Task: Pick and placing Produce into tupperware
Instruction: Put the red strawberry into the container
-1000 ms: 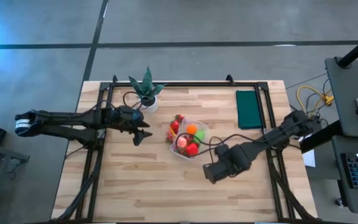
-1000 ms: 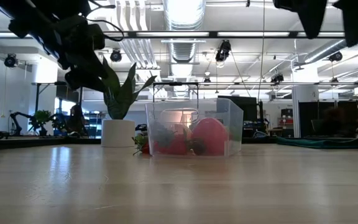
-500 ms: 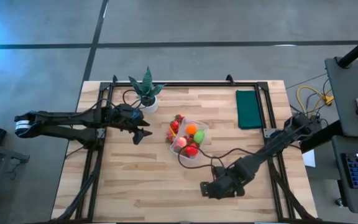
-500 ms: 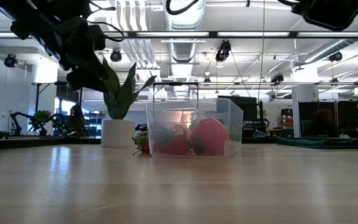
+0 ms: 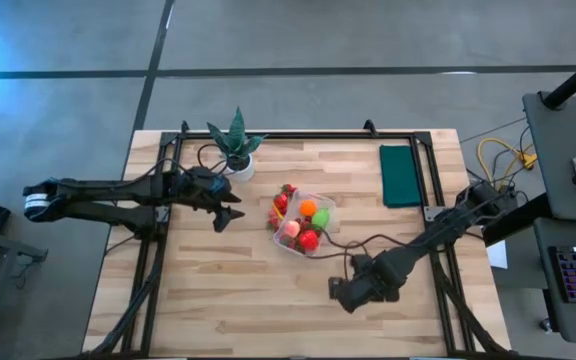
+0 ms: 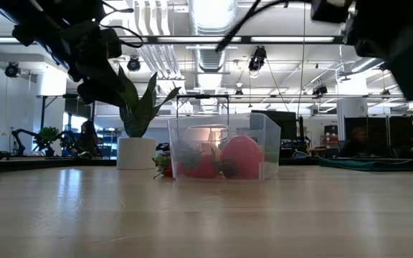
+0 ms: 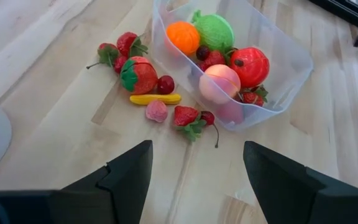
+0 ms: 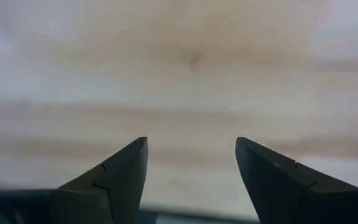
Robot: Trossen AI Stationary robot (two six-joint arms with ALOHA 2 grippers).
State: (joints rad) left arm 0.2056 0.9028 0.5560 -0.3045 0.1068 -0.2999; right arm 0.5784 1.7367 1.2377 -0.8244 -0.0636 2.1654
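Clear plastic tupperware [image 7: 253,56] sits mid-tabletop [image 5: 218,290], part-filled with produce [image 7: 219,53]; several loose pieces [image 7: 148,81] lie just beside it, unpacked. The left claw [image 7: 194,177] hovers nearby, spread and empty; the right claw [image 8: 191,168], also spread, faces bare wood.

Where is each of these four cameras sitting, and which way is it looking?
High view: above, looking straight down on the table; both arms show.
Low view: at tabletop height, looking level at the tupperware; arms hang from above.
Left wrist view: on the left arm, looking past its open left tool at the produce.
Right wrist view: on the right arm, open right tool over bare wood.
High, low and left wrist views share the tupperware.
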